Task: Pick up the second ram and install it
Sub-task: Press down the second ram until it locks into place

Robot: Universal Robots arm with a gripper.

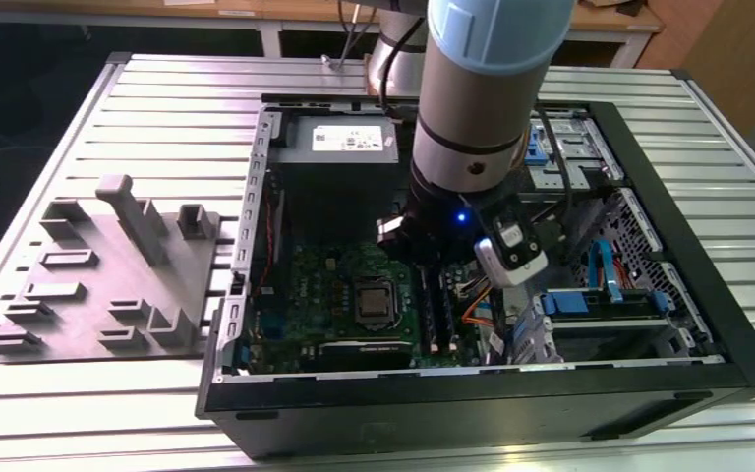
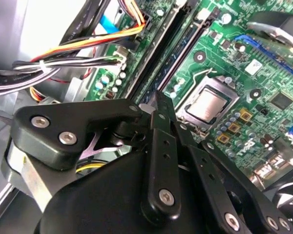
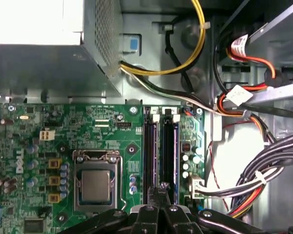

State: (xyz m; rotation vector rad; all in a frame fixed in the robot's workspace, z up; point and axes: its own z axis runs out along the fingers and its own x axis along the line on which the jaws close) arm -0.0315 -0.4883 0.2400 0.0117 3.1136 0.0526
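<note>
One grey robot arm (image 1: 483, 98) is reaching down into the open black metal computer case (image 1: 692, 295) in the exterior view, above the wide green circuit board (image 1: 312, 285).

In the second wrist view, the black gripper (image 2: 158, 97) is hovering with its fingers drawn together and nothing visible between them. The second ram (image 2: 178, 58), a long dark blue-black stick, is lying in the narrow slot nearer the silver processor (image 2: 207, 105).

In the first wrist view, the gripper (image 3: 162, 187) is sitting just over the ram (image 3: 152, 156); contact cannot be confirmed.

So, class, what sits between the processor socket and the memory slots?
A few small blue capacitors on the green motherboard, seen in the first wrist view.
</note>
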